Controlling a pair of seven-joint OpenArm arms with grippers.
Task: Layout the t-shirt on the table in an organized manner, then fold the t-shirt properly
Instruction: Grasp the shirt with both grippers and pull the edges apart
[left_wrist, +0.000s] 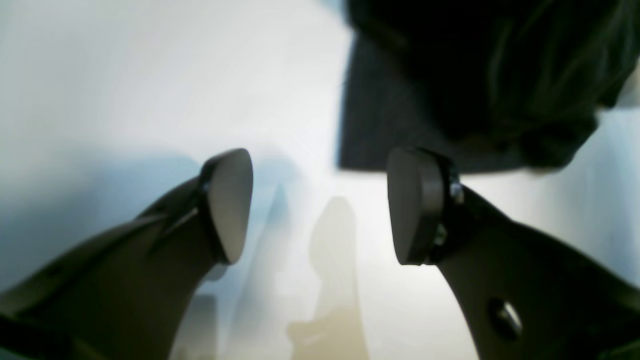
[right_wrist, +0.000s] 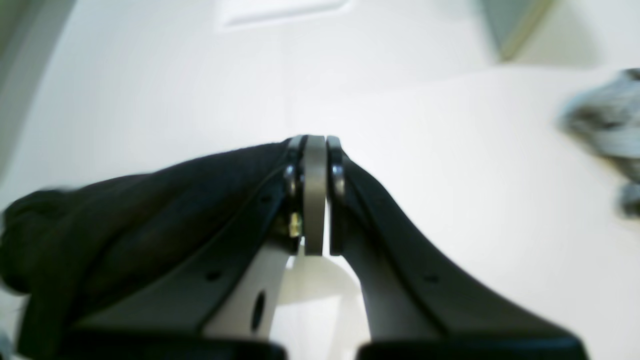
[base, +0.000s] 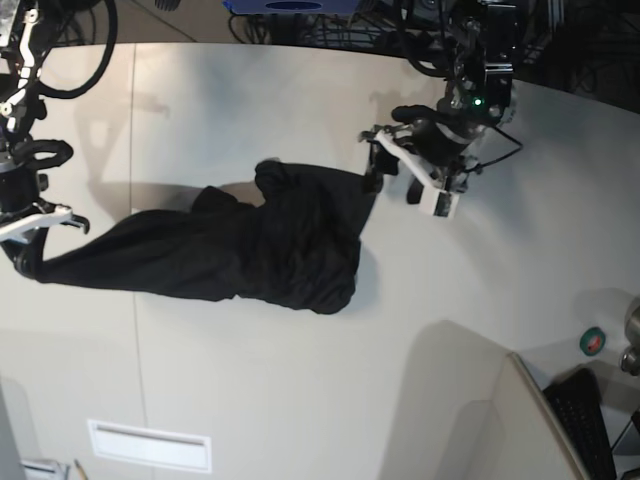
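Observation:
The black t-shirt (base: 250, 245) lies bunched and stretched in a long band across the off-white table (base: 300, 400). At the shirt's left end, my right gripper (base: 28, 245) is shut on the fabric. In the right wrist view the pads (right_wrist: 315, 195) are pressed together and black cloth (right_wrist: 125, 220) drapes along the left finger. My left gripper (base: 391, 186) hovers open just beside the shirt's right corner. The left wrist view shows its fingers (left_wrist: 227, 205) wide apart over bare table (left_wrist: 125, 75), with the t-shirt (left_wrist: 450, 75) ahead and to the right. No print shows.
A seam line (base: 135, 330) runs down the table at the left. A white rectangular label (base: 150, 445) lies near the front. A green round item (base: 592, 342), a black keyboard (base: 585, 420) and a slanted panel (base: 470, 430) sit at the lower right. Cables (base: 330, 25) crowd the far edge.

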